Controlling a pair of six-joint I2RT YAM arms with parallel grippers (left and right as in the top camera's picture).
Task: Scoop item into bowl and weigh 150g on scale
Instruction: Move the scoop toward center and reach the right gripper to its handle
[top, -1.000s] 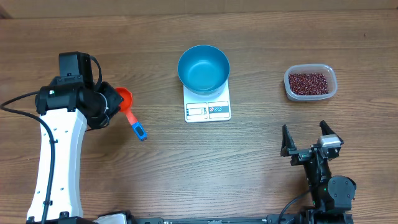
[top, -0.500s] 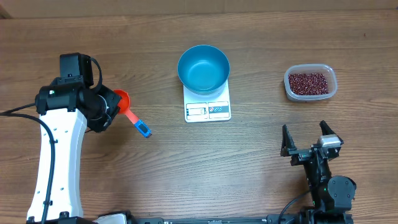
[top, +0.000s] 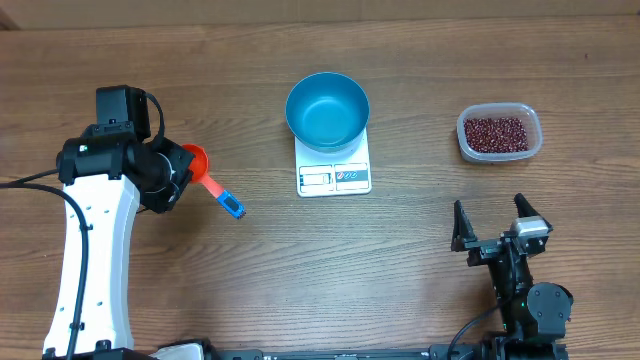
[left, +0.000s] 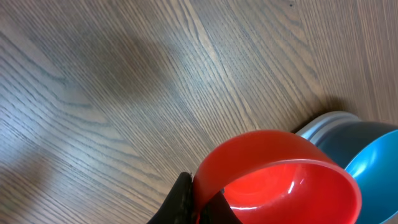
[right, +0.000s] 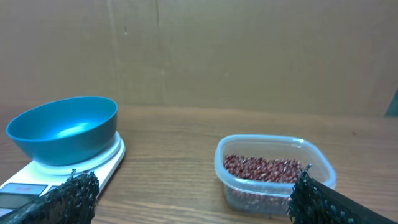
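Red-brown beans (top: 497, 133) lie in a clear tub (top: 465, 147) at upper right, well apart from the bowl (top: 327, 112) on the scale (top: 335, 178) at upper centre. Loose, light and apt to roll, they likely want scooping, not pinching. At middle left the left pincer (top: 180, 172) is clenched on the red scoop (top: 203, 164) by its cup rim, while the right pincer (top: 492, 222) at lower right stands wide and empty.

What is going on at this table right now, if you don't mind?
The left gripper is shut on a red scoop, left of the scale. The blue bowl sits empty on the scale. The beans lie in the clear container at right, and the right gripper stands open near it.
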